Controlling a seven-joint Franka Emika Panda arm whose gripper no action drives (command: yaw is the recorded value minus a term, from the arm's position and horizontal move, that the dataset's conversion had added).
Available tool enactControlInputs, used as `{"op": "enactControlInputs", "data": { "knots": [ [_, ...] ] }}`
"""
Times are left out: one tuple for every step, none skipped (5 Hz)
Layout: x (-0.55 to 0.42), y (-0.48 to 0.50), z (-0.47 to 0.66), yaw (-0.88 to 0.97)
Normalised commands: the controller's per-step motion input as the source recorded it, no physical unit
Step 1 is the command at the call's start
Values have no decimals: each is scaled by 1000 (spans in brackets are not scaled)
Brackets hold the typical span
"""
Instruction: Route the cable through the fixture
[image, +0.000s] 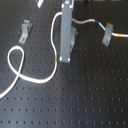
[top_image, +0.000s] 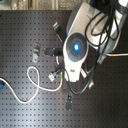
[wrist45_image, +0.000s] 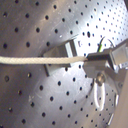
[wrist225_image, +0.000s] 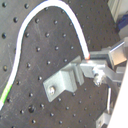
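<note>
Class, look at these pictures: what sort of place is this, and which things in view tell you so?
Probably a robotics lab bench: a black perforated breadboard table, small grey metal fixtures standing on it, and a robot gripper holding a white cable.

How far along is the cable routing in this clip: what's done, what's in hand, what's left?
Done: the cable already reaches the clip at the first exterior view's right. In hand: the gripper pinches the cable beside the middle clip, the cord lying over that clip in the first wrist view. Left: the clip at the first exterior view's left stands bare, a loose loop lying near it.
</note>
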Motion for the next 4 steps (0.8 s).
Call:
{"op": "enactControlInputs", "data": {
  "knots": [
    [207, 418, 5, 386],
    [213, 279, 6, 506],
    [121, 136, 3, 600],
    [33, 71, -57, 663]
  ]
}}
